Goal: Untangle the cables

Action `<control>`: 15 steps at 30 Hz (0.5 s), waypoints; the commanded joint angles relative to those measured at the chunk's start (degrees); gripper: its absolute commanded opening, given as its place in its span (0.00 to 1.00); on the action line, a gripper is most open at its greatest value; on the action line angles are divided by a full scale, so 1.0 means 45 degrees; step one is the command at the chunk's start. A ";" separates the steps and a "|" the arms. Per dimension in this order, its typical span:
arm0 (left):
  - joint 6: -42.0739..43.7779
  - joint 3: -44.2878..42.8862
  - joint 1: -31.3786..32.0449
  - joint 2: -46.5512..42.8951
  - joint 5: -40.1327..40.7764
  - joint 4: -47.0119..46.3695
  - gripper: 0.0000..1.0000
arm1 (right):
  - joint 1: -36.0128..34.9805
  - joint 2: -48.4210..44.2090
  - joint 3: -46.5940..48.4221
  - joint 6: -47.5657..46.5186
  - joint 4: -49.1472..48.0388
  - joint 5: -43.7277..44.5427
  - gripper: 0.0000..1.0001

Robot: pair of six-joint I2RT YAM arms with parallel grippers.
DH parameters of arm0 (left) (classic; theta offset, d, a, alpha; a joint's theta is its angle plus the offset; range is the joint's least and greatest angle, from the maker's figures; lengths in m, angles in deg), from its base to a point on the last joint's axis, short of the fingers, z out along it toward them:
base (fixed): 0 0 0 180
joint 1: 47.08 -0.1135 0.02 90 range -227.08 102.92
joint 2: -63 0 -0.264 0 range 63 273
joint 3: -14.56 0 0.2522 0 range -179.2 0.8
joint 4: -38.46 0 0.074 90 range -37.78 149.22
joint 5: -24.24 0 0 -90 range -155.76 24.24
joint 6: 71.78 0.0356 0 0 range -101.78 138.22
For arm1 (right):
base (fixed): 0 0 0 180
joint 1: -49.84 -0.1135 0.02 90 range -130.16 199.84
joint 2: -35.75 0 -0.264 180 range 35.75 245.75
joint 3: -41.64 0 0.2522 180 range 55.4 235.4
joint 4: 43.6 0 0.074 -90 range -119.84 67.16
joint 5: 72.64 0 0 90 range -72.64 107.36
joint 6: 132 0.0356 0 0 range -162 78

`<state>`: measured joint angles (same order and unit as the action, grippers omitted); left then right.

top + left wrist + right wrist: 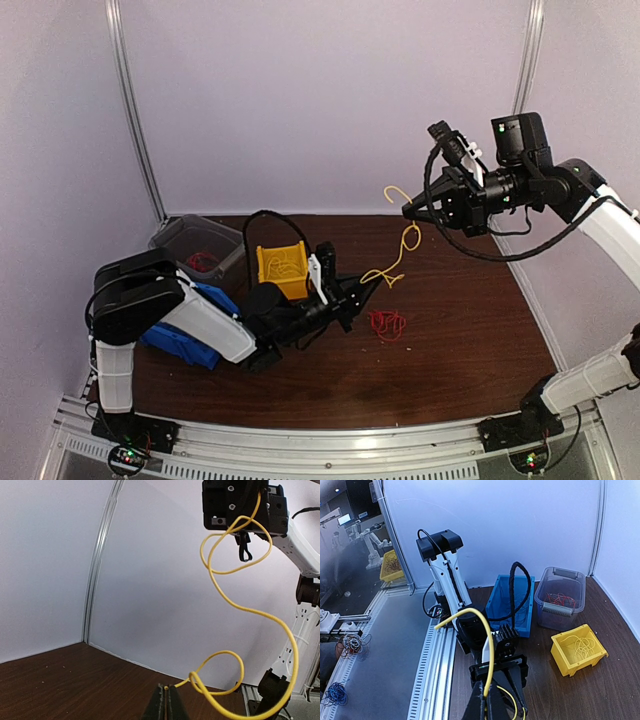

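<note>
Cables (580, 647): yellow in yellow bin (570, 666), red in clear tub (563, 573)

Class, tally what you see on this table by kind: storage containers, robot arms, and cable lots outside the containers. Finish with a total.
Storage containers: 3 (blue bin, clear tub, yellow bin)
Robot arms: 2 (left arm, right arm)
Cable lots outside containers: 2 (yellow cable, red tangle)
Total: 7
</note>
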<state>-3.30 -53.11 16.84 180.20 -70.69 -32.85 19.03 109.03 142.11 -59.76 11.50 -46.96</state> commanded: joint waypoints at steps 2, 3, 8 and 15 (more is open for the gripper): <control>0.0141 -0.0368 -0.0017 -0.0275 0.0207 0.0013 0.00 | 0.0079 -0.0270 -0.0107 0.0080 -0.0256 -0.0153 0.00; 0.0100 -0.0350 -0.0012 -0.0278 0.0437 0.0170 0.00 | 0.0111 -0.0258 -0.0064 0.0104 -0.0253 -0.0145 0.00; -0.0592 0.0405 -0.0026 -0.0359 0.1627 0.0652 0.00 | 0.0830 -0.0069 0.0950 0.0397 -0.0394 -0.0160 0.00; -0.1902 0.1808 -0.0030 -0.1307 0.1362 0.3106 0.00 | 0.2192 0.0362 0.2920 0.1065 -0.1427 0.1607 0.00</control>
<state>-8.15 -47.63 16.82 179.07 -64.89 -26.45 25.87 110.49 151.45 -58.06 10.43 -44.31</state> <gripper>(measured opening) 0.006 0.012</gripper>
